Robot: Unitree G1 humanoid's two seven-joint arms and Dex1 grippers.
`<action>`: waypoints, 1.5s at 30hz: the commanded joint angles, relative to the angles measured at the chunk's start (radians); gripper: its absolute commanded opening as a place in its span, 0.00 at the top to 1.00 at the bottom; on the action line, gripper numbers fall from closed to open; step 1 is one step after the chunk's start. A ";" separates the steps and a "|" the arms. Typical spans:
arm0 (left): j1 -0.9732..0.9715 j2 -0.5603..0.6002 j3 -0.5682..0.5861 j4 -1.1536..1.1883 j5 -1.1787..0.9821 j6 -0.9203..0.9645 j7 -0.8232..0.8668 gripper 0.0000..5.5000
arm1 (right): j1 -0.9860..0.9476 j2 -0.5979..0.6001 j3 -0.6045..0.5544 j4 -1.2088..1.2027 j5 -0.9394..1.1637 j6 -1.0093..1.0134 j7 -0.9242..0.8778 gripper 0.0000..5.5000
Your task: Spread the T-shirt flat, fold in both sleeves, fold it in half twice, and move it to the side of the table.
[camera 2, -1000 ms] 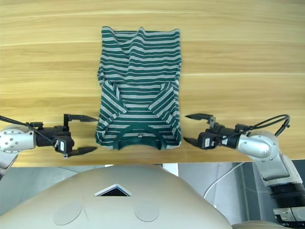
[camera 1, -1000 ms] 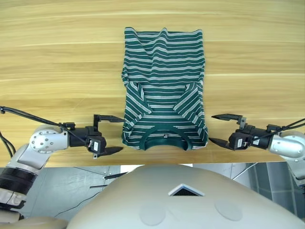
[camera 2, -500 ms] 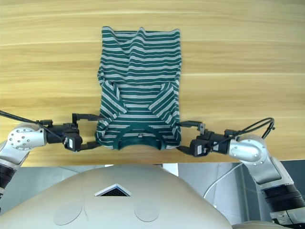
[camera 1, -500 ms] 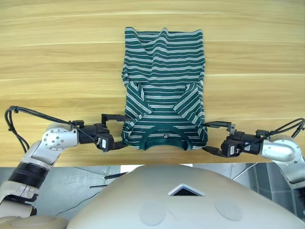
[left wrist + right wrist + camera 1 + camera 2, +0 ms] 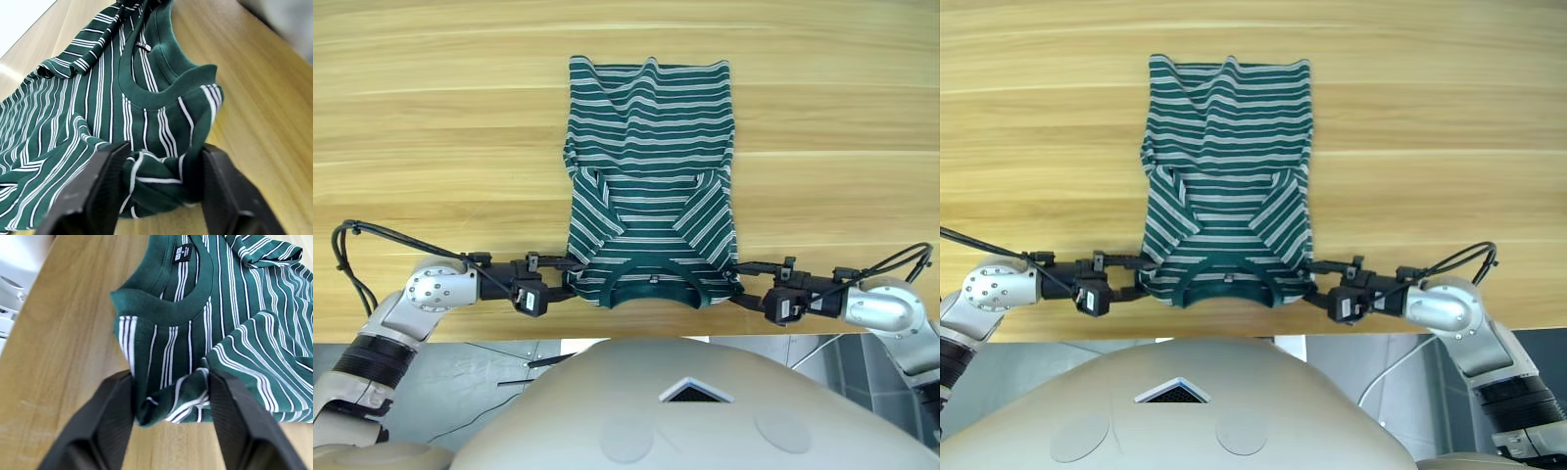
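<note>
Left fingers (image 5: 90,191) and right fingers (image 5: 110,421) are closing on the T-shirt's (image 5: 651,166) shoulder corners, at the table's (image 5: 431,117) near edge. Bunched, shallow bites: if one slips during lifting, the fold skews.

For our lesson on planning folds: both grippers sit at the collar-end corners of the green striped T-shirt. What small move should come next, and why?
Probably finish closing both grippers on the corners first. The left gripper and right gripper each close on bunched cloth at a near corner of the green striped T-shirt, its sleeves already folded in, so the first half fold seems due.
</note>
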 commanded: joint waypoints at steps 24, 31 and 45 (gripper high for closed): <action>0.030 0.048 -0.004 -0.173 -0.142 0.032 -0.089 0.97 | 0.090 -0.105 -0.060 -0.093 0.142 -0.065 0.069 0.97; 0.201 0.167 0.089 -0.376 -0.305 0.004 -0.085 0.97 | 0.289 -0.191 -0.187 -0.183 0.315 -0.201 0.128 0.98; 0.122 0.075 0.281 -0.279 -0.528 0.083 -0.069 0.97 | 0.080 -0.106 -0.346 -0.226 0.504 -0.032 0.036 0.98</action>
